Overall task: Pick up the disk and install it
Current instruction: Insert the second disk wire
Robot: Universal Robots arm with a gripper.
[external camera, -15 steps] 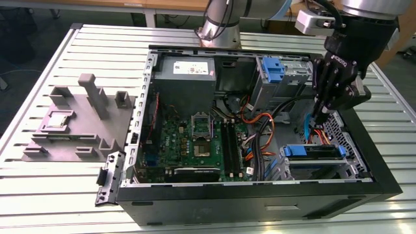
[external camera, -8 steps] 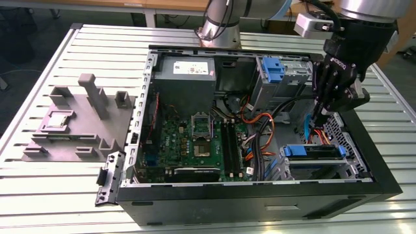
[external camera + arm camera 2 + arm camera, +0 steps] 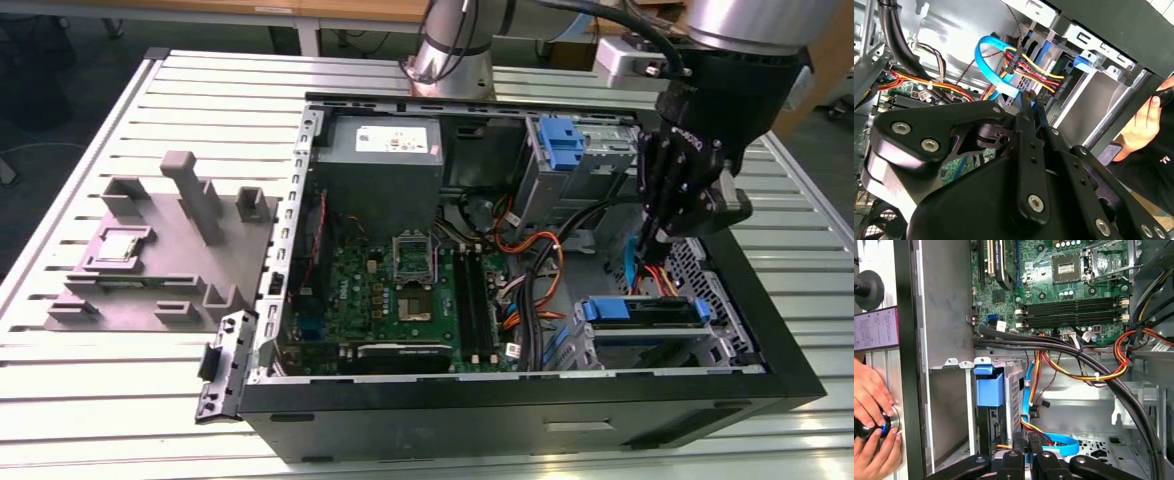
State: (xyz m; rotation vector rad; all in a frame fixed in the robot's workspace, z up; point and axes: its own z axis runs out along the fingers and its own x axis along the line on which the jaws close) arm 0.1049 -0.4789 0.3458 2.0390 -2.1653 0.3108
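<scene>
Gripper (image 3: 1026,447) fingers pressed together, holding the blue cable, low inside case (image 3: 787,360). Disk (image 3: 647,312) already seated in near-right bay; install looks done.

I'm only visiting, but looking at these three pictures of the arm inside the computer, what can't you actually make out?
- The disk: in the exterior view its blue-framed end shows; the drive cage hides the rest, so whether it is fully seated is unclear.
- The gripper: in the second wrist view its black body covers what lies beneath.
- A person's hands: cut off by the first wrist view's edge, on a partly covered round object.
</scene>
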